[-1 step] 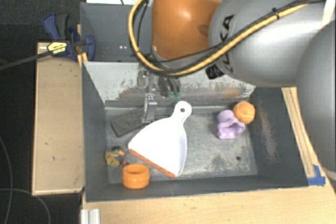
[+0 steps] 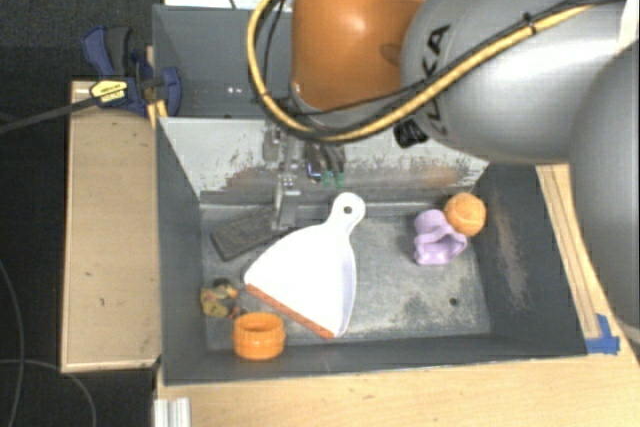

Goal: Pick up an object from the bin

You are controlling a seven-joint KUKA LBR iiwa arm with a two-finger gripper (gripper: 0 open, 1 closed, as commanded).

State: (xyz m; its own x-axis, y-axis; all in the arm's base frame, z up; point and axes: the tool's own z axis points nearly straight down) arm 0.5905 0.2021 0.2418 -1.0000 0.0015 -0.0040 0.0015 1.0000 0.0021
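Grey metal bin [image 2: 400,335] seen from above. The gripper [image 2: 287,200] hangs at the back, over one end of a dark flat strip [image 2: 240,237] lying left of centre; whether it is open or closed cannot be told. A white scoop [image 2: 315,280] lies just beside the strip, with a purple lump [image 2: 436,239] and an orange ball [image 2: 466,213] at the right

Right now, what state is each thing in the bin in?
tool: low, over the dark flat piece.
white dustpan: lying flat, handle toward the back wall.
dark flat piece: lying flat beside the white dustpan.
orange ring: upright, opening up.
purple toy: resting against the orange ball.
orange ball: touching the purple toy.
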